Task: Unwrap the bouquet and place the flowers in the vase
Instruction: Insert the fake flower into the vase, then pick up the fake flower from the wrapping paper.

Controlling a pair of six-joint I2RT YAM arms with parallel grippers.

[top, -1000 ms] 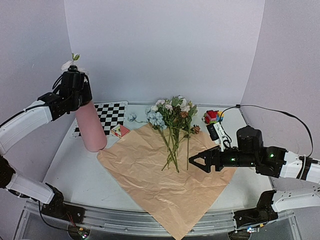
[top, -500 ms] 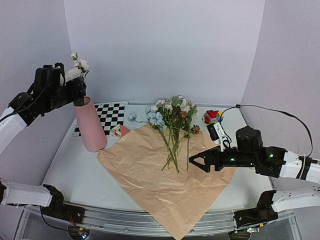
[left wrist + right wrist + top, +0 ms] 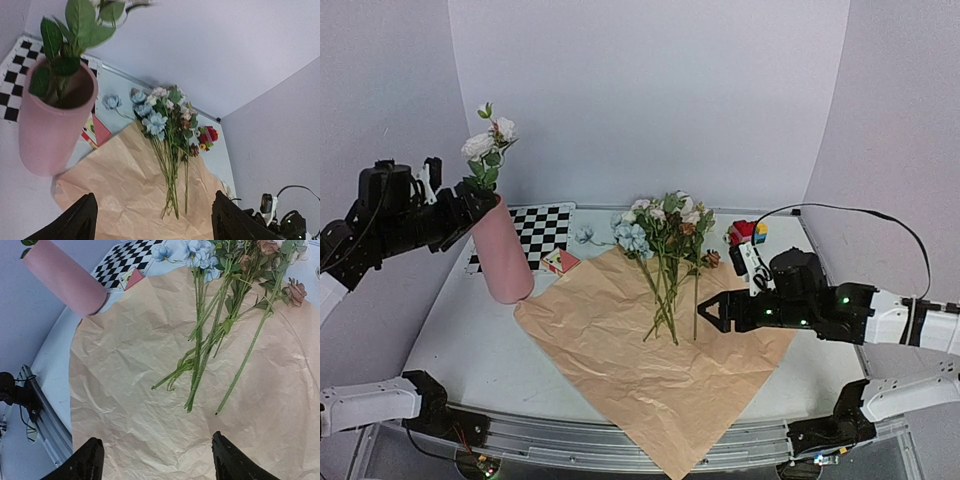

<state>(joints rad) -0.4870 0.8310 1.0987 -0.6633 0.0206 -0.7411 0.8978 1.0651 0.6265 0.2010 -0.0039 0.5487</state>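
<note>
Here, we see a matte pink cylinder vase (image 3: 503, 262) at the left of the worktop (image 3: 460, 350) holding a white-bloomed stem (image 3: 485, 150), green-stemmed flowers (image 3: 668, 262) lying on crumpled tan kraft paper (image 3: 640, 370), left jaws wide, right jaws wide, both empty.

left claw (image 3: 473, 208): held high, tips aimed rightward, fingers spread, empty, forearm level behind it | right claw (image 3: 706, 313): low, tips aimed leftward, fingers spread, empty, arm stretched behind it
</note>
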